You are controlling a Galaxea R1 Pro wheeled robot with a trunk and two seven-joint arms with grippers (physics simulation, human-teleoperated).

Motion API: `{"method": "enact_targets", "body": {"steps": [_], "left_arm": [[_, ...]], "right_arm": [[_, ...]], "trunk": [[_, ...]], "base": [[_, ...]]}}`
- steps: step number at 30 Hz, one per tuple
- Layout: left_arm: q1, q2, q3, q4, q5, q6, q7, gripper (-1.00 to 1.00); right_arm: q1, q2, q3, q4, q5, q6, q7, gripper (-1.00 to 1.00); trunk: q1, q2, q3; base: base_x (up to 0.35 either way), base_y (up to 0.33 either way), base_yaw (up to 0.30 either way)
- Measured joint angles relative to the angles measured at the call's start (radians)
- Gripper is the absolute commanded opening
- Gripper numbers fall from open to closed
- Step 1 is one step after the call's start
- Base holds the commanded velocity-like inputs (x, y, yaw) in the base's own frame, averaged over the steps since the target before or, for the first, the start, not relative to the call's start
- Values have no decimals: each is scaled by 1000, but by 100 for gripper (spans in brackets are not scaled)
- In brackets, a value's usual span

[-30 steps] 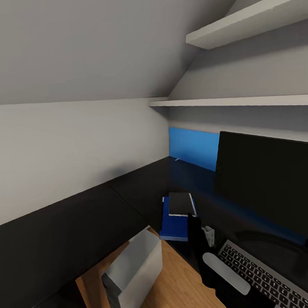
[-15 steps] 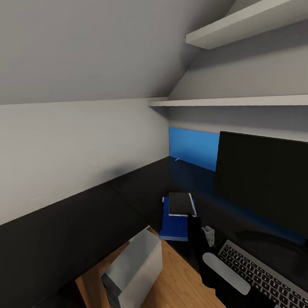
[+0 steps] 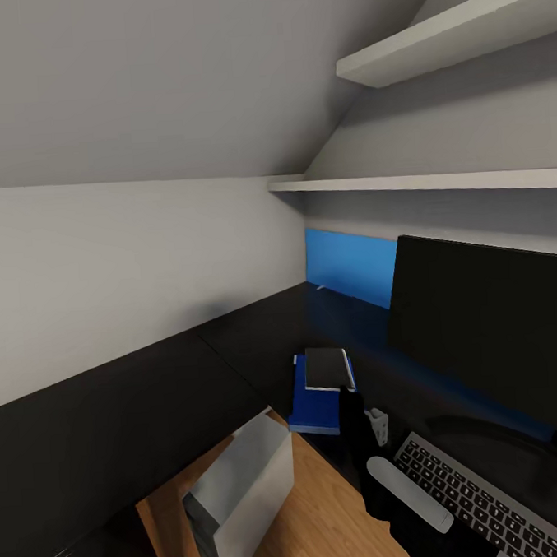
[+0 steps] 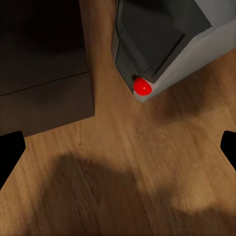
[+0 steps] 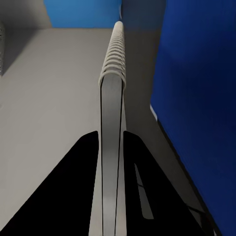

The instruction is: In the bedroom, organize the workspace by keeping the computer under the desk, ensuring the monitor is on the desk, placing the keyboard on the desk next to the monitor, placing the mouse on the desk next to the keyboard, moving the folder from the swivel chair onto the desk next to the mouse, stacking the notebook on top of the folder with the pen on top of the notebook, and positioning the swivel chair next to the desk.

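Note:
On the black desk (image 3: 154, 401) lies the blue folder (image 3: 311, 408) with the grey notebook (image 3: 325, 368) stacked on it. My right gripper (image 3: 348, 398) hangs at the notebook's near edge. In the right wrist view it (image 5: 112, 135) is shut on the notebook's edge, with the folder (image 5: 196, 88) beside. The monitor (image 3: 487, 323) and keyboard (image 3: 477, 497) stand on the desk at the right. The grey computer (image 3: 246, 486) sits on the wood floor; my left gripper (image 4: 118, 147) hovers open near its red light (image 4: 142, 87). Mouse and swivel chair are out of view.
White shelves (image 3: 437, 182) run along the wall above the monitor, under a sloping ceiling. A blue wall panel (image 3: 348, 266) sits behind the desk's far corner. A dark desk unit (image 4: 44, 64) borders the wood floor (image 4: 123, 187) beside the computer.

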Motion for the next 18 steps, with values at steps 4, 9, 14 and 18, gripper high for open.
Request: {"method": "enact_targets", "body": {"steps": [4, 9, 14, 18], "left_arm": [[0, 0, -1, 0, 0, 0, -1, 100], [0, 1, -1, 0, 0, 0, -3, 100], [0, 1, -1, 0, 0, -1, -4, 100], [0, 2, -1, 0, 0, -1, -4, 100]], "right_arm": [[0, 0, 0, 0, 0, 0, 0, -100], [0, 1, 0, 0, 0, 0, 0, -100], [0, 0, -1, -2, 0, 0, -1, -100], [0, 0, -1, -2, 0, 0, -1, -100]], "trunk": [[0, 0, 0], [0, 0, 0], [0, 0, 0], [0, 0, 0]], "base": [[0, 0, 0], [0, 0, 0], [0, 0, 0], [0, 0, 0]]}}
